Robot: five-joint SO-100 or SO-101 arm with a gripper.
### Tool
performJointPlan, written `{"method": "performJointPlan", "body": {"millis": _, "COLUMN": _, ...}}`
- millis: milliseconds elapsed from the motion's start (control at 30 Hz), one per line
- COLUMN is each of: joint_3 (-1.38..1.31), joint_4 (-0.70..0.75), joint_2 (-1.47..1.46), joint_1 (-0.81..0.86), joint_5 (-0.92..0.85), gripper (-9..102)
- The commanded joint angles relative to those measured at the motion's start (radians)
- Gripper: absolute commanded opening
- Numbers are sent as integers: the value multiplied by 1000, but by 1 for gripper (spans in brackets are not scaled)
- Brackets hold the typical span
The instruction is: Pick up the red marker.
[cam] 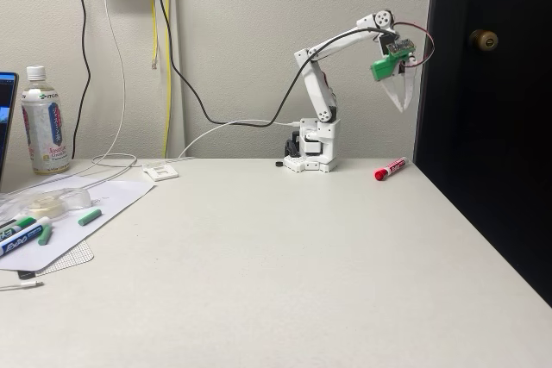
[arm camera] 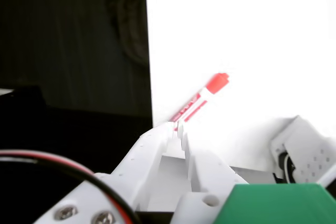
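The gripper hangs in the air at the far right of the table in the fixed view, its white fingers pointing down, drawn together and holding nothing; in the wrist view the fingertips meet with barely a slit between them. From the left of the fixed view, a clear bottle stands by the wall, with a green and a blue marker on a sheet of paper in front of it. The arm's base sits at the table's back edge. The red marker lies flat on the table below the gripper, well apart from it, near the right edge, red cap toward the camera. In the wrist view it lies just beyond the fingertips.
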Motion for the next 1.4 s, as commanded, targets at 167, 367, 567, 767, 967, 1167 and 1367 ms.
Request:
{"method": "performJointPlan", "body": {"millis": 167, "joint_3": 152, "joint_4": 3, "joint_2": 126, "joint_1": -17, "joint_5": -14, "gripper": 0}}
{"method": "performJointPlan", "body": {"millis": 367, "joint_3": 186, "joint_4": 3, "joint_2": 147, "joint_1": -34, "joint_5": -18, "gripper": 0}}
{"method": "performJointPlan", "body": {"millis": 567, "joint_3": 219, "joint_4": -32, "joint_2": 138, "joint_1": -46, "joint_5": -69, "gripper": 0}}
{"method": "performJointPlan", "body": {"millis": 767, "joint_3": 247, "joint_4": -52, "joint_2": 152, "joint_1": -38, "joint_5": -150, "gripper": 0}}
{"method": "performJointPlan", "body": {"millis": 967, "joint_3": 281, "joint_4": -64, "joint_2": 206, "joint_1": 12, "joint_5": -242, "gripper": 0}}
{"method": "performJointPlan", "body": {"millis": 1167, "joint_3": 324, "joint_4": -69, "joint_2": 253, "joint_1": 51, "joint_5": -345, "gripper": 3}}
{"method": "performJointPlan", "body": {"millis": 1367, "joint_3": 428, "joint_4": -118, "joint_2": 313, "joint_1": 57, "joint_5": -390, "gripper": 8}}
